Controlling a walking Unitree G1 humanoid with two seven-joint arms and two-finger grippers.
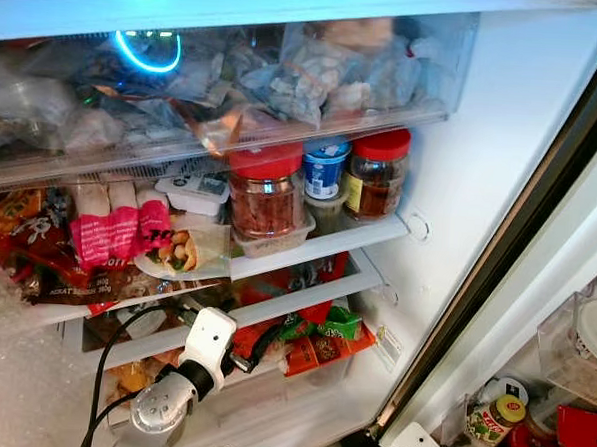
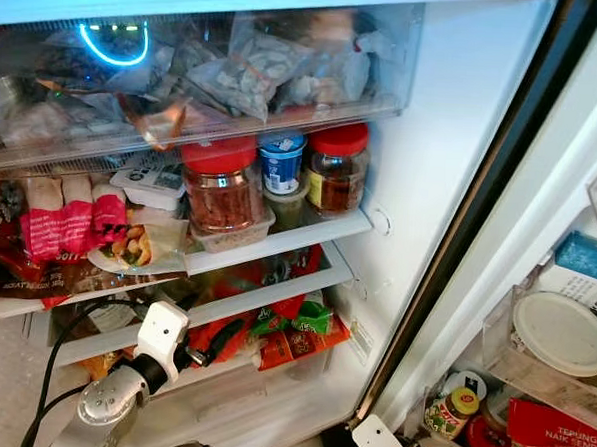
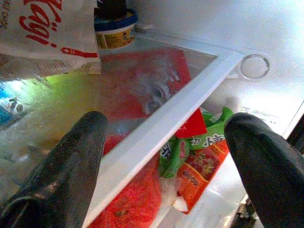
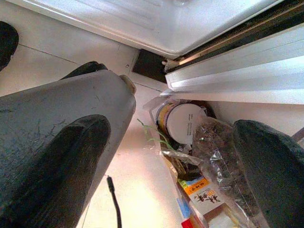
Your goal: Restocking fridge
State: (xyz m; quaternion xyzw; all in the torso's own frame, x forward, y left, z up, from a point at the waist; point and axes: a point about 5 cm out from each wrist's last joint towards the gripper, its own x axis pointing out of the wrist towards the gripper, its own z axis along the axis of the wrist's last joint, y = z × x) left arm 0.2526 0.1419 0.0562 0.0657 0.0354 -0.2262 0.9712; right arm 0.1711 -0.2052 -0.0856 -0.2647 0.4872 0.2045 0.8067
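My left gripper (image 1: 260, 356) reaches into the open fridge at the lower glass shelf (image 3: 190, 92). In the left wrist view it (image 3: 166, 128) is open, nothing between its fingers, which straddle the shelf's white front rim. Below that rim lie green and orange snack packets (image 3: 199, 156) on red bags. One shelf up stand two red-lidded jars (image 1: 265, 192) (image 1: 377, 173) and a blue-lidded tub (image 1: 324, 167). My right gripper (image 4: 173, 137) hangs low and open over the floor, above the fridge door's bottom rack (image 4: 209, 156) holding a white-lidded jar (image 4: 185, 122).
A clear drawer (image 1: 286, 73) packed with bagged food tops the fridge. Pink and red packets (image 1: 118, 236) and a wrap crowd the middle shelf's left. The door rack (image 2: 542, 346) on the right holds jars, tubs and packets. A black cable (image 1: 105, 374) trails from my left arm.
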